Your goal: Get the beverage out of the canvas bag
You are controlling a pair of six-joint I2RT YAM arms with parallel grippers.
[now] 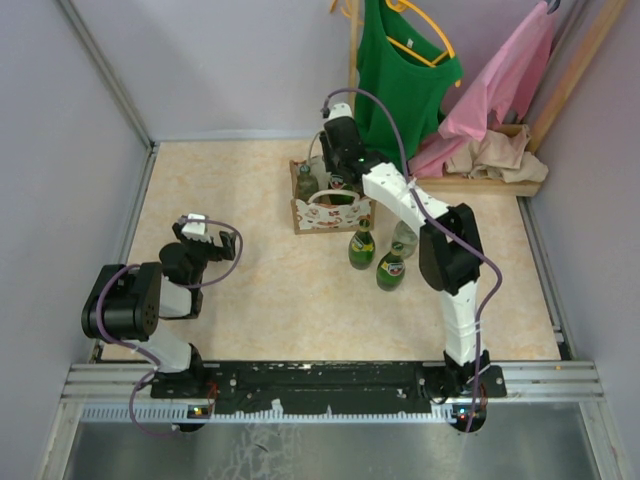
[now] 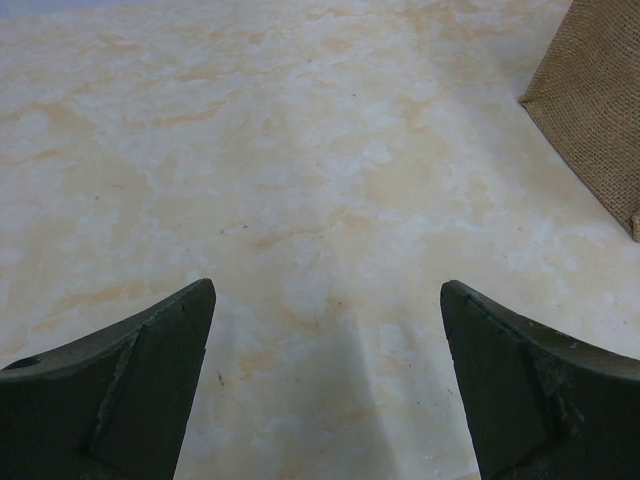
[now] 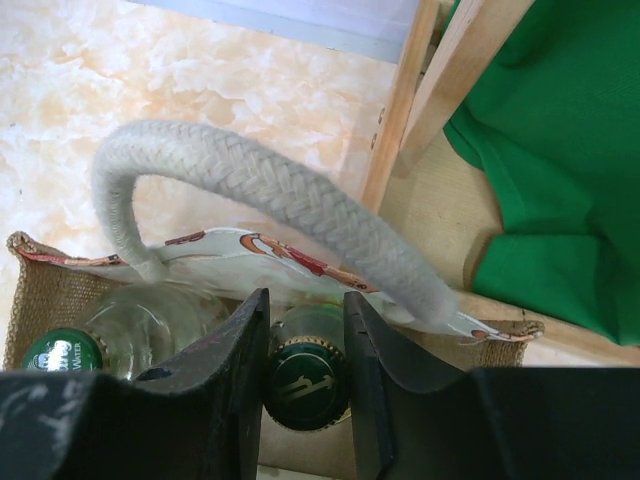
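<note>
Fingers (image 3: pixel 235 385) of my right gripper (image 3: pixel 306 305) sit narrow, one on each side of the green metal cap of a dark glass bottle (image 3: pixel 303 385). From the wrist view they look pressed against it, so I read that as a grip on the neck. Taking it by the cap makes sense, since that is the only part standing clear of the small tan canvas bag (image 3: pixel 45 295), whose walls hide the body. The bottle stands upright inside the bag at the lower centre of the wrist frame, just under the thick white braided handle (image 3: pixel 280 205) that arches across above the fingers. Because that loop crosses the way out, I judge the lift must go straight up and then slip to one side of it. Otherwise the handle may snag and drag the bag along. At the lower left of the same frame a second clear bottle with a green cap (image 3: pixel 60 350) stands in the bag beside the gripped one, near enough to be knocked.

In the top view the bag sits at the upper centre of the marbled beige tabletop (image 1: pixel 230 200). A pair of green-labelled bottles (image 1: pixel 362 248) stands on the table just below it, outside the bag.

My left gripper (image 2: pixel 327 295) hangs wide open over bare table at the left of the top view, holding nothing and well apart from the bag. Only a burlap corner of the bag shows at the upper right of its own view. I take it to be parked there to leave the right arm room.
</note>
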